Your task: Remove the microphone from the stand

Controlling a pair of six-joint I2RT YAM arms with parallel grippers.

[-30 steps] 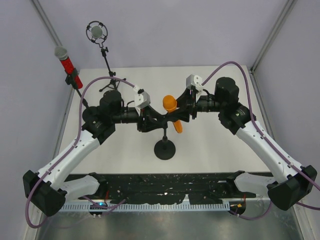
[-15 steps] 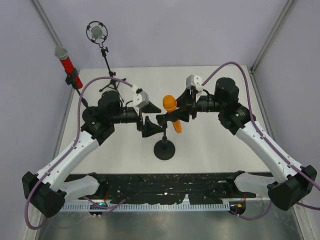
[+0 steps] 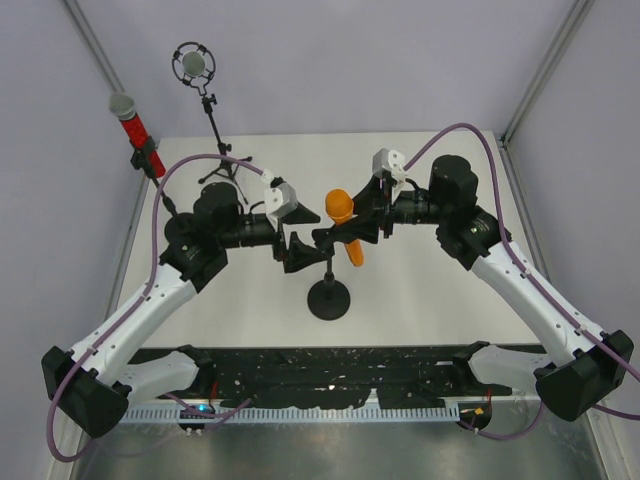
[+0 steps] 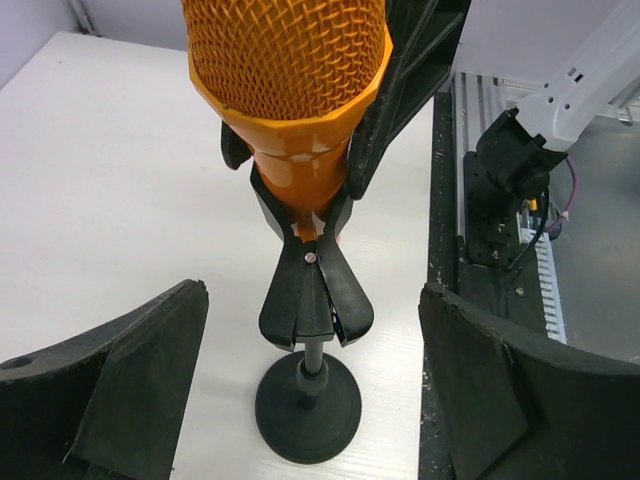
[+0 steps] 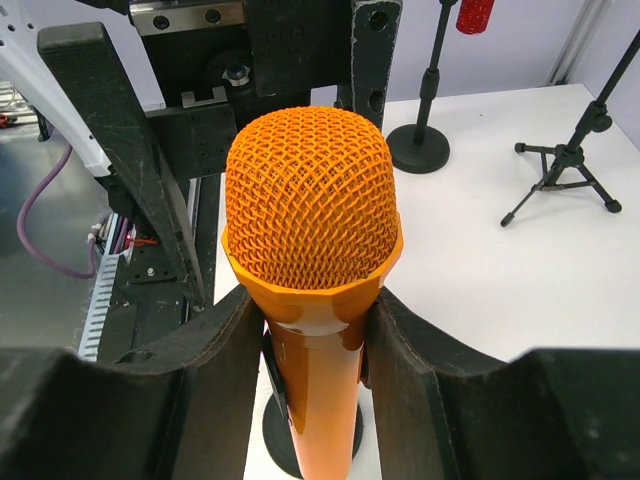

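An orange microphone (image 3: 340, 207) sits tilted in the black clip (image 4: 315, 290) of a short stand with a round base (image 3: 329, 298) at mid-table. My right gripper (image 3: 342, 237) is shut on the microphone's body just below the mesh head; in the right wrist view both fingers press its sides (image 5: 312, 330). My left gripper (image 3: 298, 250) stands open just left of the stand. In the left wrist view its gripper (image 4: 312, 290) has its fingers wide apart on either side of the clip, touching nothing.
A red microphone (image 3: 128, 120) on a stand is at the far left. A black shock-mounted microphone (image 3: 193, 64) on a tripod (image 3: 225, 170) stands behind my left arm. A black rail (image 3: 320, 365) runs along the near table edge.
My left gripper has opened off the stand's clip and drawn back a little to the left. The right gripper and the microphone have not moved.
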